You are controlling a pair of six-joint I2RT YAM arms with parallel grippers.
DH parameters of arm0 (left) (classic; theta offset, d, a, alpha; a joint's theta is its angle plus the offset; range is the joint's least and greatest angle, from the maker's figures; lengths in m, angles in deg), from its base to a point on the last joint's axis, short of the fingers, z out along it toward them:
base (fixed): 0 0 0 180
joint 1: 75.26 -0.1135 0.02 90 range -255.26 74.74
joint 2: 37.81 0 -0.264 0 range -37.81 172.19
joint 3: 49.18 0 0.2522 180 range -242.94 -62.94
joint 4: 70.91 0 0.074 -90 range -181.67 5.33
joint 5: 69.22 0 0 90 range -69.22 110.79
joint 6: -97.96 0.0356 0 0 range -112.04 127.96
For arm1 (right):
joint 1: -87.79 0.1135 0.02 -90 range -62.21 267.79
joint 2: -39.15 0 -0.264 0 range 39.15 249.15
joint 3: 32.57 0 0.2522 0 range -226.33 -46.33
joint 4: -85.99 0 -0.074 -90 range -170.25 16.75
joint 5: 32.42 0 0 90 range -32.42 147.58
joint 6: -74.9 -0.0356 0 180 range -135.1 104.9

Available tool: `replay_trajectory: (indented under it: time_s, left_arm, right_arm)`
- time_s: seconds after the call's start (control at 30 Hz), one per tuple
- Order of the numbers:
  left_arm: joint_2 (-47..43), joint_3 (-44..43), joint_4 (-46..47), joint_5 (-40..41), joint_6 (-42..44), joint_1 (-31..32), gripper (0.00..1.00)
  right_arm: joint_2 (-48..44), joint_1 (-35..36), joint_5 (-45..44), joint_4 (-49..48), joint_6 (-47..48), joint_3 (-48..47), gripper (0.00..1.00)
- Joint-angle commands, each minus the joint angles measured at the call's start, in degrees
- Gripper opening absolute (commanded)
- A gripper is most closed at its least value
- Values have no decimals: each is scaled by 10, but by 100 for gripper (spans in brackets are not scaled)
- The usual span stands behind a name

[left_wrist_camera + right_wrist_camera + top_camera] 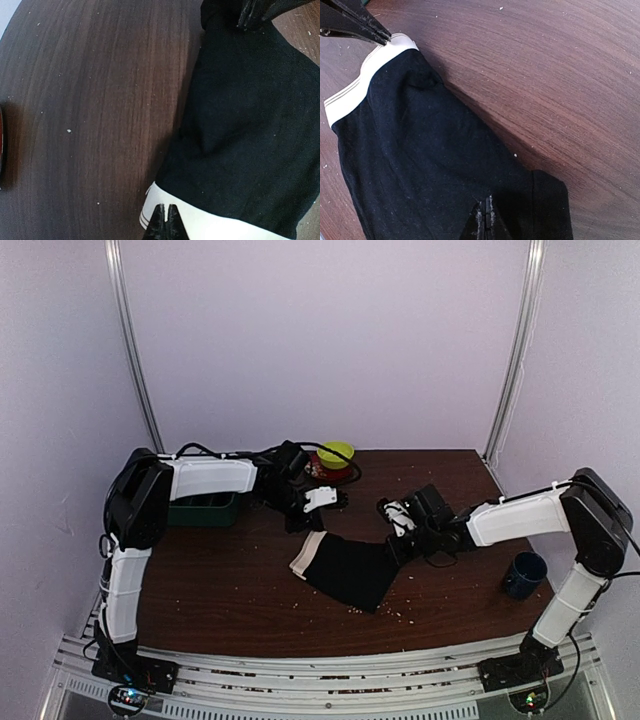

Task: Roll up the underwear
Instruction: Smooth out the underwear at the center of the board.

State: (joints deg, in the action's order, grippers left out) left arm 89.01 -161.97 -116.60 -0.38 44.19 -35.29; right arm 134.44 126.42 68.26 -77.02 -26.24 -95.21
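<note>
Your left gripper [166,220] is closed. Its two dark tips are pressed together on the white band [205,224] of the underwear [250,140], right at the band's corner. From those tips the black cloth spreads ahead and to the right, as far as your right gripper [260,12], which bites the opposite end.

Your right gripper is closed too. Its tips meet with black fabric pinched between them, just beside the folded leg hem that sits to their right. Seen from that wrist, the cloth runs forward and left from the tips up to the white band, where the other gripper holds on. So the garment hangs between your two grippers, one at each end of the same edge, and a shadow runs along that edge on the table [220,580]. The rest of the cloth trails down from both grippers toward the arm bases and lies on the wood. You cannot tell from these views how far the pinched edge stands off the surface.

Beyond your left gripper, close to it, sits a yellow-green bowl [336,452]. A green bin [205,510] lies off to that gripper's left, under the forearm. To the right of your right gripper, near that arm's elbow, stands a blue mug [524,574]. Pale crumbs [375,610] dot the wood on the near side of the garment.
</note>
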Motion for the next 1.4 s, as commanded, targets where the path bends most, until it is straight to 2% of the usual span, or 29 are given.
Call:
replay_trajectory:
  time_s: [0.0,0.13,0.4,0.6,0.73,0.9,0.93,1.0,1.03,1.17,1.23,1.37]
  left_arm:
    - [5,-8,-2,-23,-11,1,0]
    - [23,-10,-7,-8,-12,5,0]
    - [57,-3,9,92,-51,6,0]
    - [27,62,52,175,-92,3,0]
    - [-5,98,73,188,-115,1,0]
    - [-31,95,72,153,-124,1,0]
    - [-39,90,71,147,-126,1,5]
    - [-54,76,71,136,-125,1,21]
    - [-64,70,70,137,-125,0,30]
    - [-118,61,67,145,-112,1,55]
    - [-165,92,78,142,-82,0,71]
    - [-260,211,142,126,0,0,95]
  right_arm:
    - [7,-8,14,-40,-19,10,2]
    - [21,-10,10,-43,-27,12,2]
    - [42,-35,-16,-55,-53,22,2]
    - [70,-57,-24,-55,-74,22,0]
    - [69,-67,-31,-53,-72,18,0]
    - [54,-66,-44,-1,-38,-46,0]
    - [51,-65,-43,14,-26,-64,0]
    - [43,-63,-46,39,-3,-96,7]
    - [36,-60,-49,48,10,-107,12]
    - [-7,-44,-73,77,39,-127,34]
    - [-32,-30,-86,88,44,-120,41]
    - [-99,-5,-105,86,39,-77,49]
